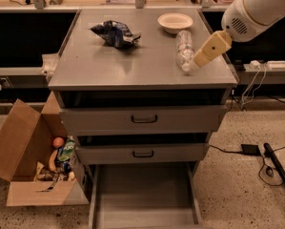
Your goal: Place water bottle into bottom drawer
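The water bottle point(183, 47) is clear and ribbed and lies on its side on the right part of the grey cabinet top point(108, 63), just in front of the white bowl point(175, 21). My gripper point(200, 60), cream-coloured on a white arm, reaches in from the upper right and hangs over the near end of the bottle, close to it or touching it; I cannot tell which. The bottom drawer point(144, 194) is pulled out at the foot of the cabinet, and its flat grey floor is bare.
A crumpled dark blue snack bag point(116, 32) lies on the top at the left of centre. The two upper drawers point(143, 119) with black handles stand slightly out. An open cardboard box point(32, 163) with items sits on the floor at the left. Cables point(263, 159) lie at the right.
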Tool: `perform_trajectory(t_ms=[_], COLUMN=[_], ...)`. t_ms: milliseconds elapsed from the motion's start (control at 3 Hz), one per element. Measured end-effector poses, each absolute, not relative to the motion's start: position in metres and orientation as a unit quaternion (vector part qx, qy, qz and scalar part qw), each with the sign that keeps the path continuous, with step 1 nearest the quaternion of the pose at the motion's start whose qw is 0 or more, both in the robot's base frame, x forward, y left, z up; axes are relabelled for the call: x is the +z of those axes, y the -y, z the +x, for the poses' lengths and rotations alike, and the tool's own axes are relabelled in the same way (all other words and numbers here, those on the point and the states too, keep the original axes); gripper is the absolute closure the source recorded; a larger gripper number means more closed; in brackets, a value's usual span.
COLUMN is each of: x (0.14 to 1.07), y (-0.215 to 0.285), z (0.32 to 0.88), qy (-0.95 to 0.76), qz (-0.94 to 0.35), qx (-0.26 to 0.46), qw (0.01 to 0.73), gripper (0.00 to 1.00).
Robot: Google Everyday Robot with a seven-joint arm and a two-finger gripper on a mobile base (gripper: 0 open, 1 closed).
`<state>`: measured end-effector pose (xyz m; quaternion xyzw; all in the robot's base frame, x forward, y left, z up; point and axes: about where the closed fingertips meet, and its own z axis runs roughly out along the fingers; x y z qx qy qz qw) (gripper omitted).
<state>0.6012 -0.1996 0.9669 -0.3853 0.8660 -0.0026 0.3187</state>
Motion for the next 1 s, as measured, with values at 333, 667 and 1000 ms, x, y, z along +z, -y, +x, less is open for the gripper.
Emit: perform_trajectory(t_ms=[333, 667, 1000], x=[0.940, 0.940, 0.933], y=[0.172, 0.172, 0.172], z=[0.655, 0.655, 0.668], qy=[-0.877, -0.877, -0.882], qz=[-0.358, -0.358, -0.343], qx=[0.039, 0.039, 0.035], qw=[0.319, 0.319, 0.321], gripper=[0.00, 0.00, 0.00])
